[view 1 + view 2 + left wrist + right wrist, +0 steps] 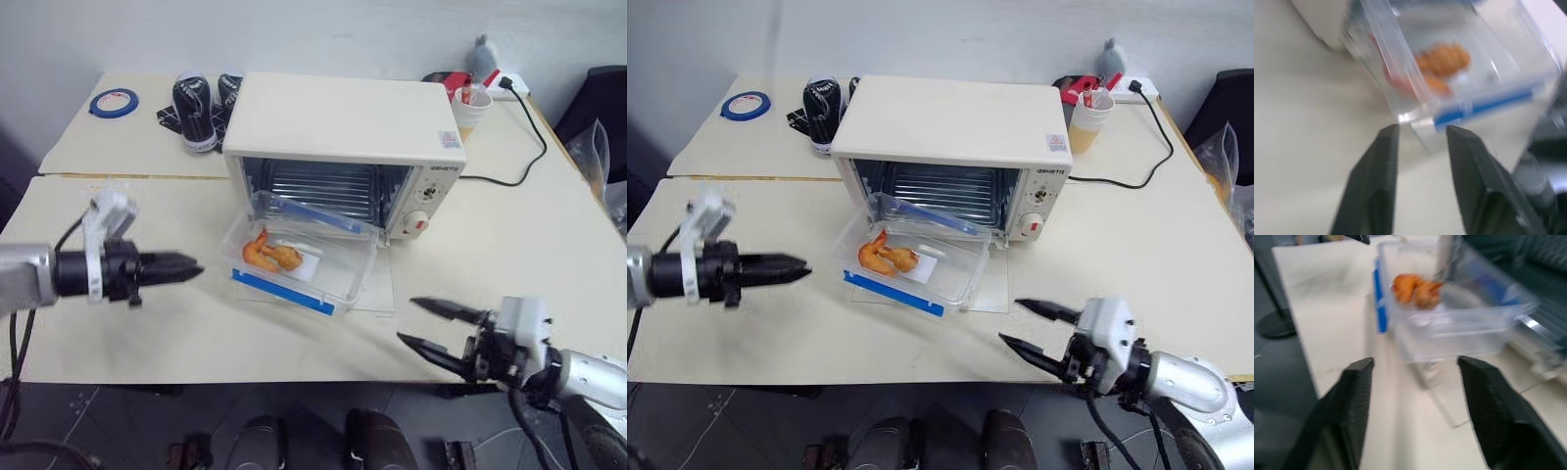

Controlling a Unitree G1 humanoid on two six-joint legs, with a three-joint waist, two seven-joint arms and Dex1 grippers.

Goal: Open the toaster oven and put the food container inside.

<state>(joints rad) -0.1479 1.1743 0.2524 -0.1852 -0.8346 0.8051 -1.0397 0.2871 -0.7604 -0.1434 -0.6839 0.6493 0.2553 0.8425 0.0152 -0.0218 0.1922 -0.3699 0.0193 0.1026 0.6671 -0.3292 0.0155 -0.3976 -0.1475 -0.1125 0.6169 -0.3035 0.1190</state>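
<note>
The cream toaster oven (343, 122) stands mid-table with its glass door (380, 292) dropped flat. The clear food container (312, 262), with orange food (271, 255) inside and a blue clip (282, 292), rests tilted on the door, its far edge at the oven mouth. My left gripper (199, 266) hovers left of the container, pointing at it, apart from it. A narrow gap stands between its fingers (1388, 147), with nothing in it. My right gripper (406, 320) is open near the table's front edge, right of the container, and holds nothing.
A blue tape roll (114, 102) and black objects (199, 110) lie at the back left. A paper cup (470, 110), a power strip (509, 86) and a black cable (537, 142) sit at the back right. A seam (127, 176) joins two tables.
</note>
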